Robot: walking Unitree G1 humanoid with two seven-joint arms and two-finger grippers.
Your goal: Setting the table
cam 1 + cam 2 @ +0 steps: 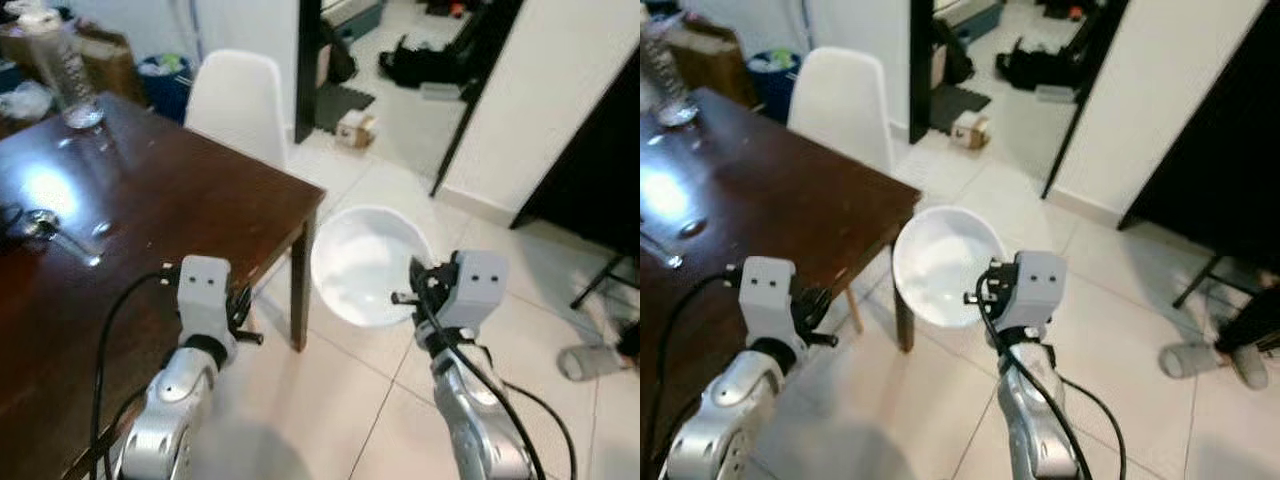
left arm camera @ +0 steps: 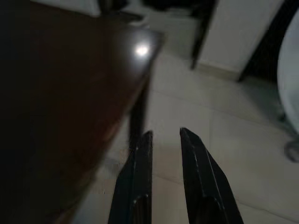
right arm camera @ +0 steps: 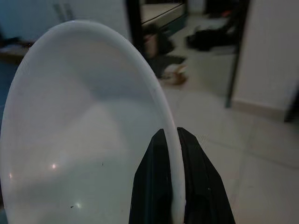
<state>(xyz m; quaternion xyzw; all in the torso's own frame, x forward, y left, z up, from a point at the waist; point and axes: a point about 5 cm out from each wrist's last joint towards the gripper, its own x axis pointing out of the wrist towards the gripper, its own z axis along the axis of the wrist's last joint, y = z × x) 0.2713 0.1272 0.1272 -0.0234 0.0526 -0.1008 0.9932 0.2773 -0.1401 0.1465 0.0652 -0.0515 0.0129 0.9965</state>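
The right gripper (image 3: 176,140) clamps the white bowl's (image 1: 365,262) rim above pale floor tiles (image 1: 380,390) (beside the dark table's (image 1: 150,220) corner).

left gripper (image 2: 163,140) ajar, right gripper (image 3: 171,142) clamped

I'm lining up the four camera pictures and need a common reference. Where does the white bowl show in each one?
Left eye view: white bowl right of centre, over the floor off the table's corner, rim held by the right tool.
Right eye view: bowl near centre.
Left wrist view: a white curved edge that may be the bowl.
Right wrist view: bowl close up, rim pinched.
Shared landmark: the dark-framed doorway.
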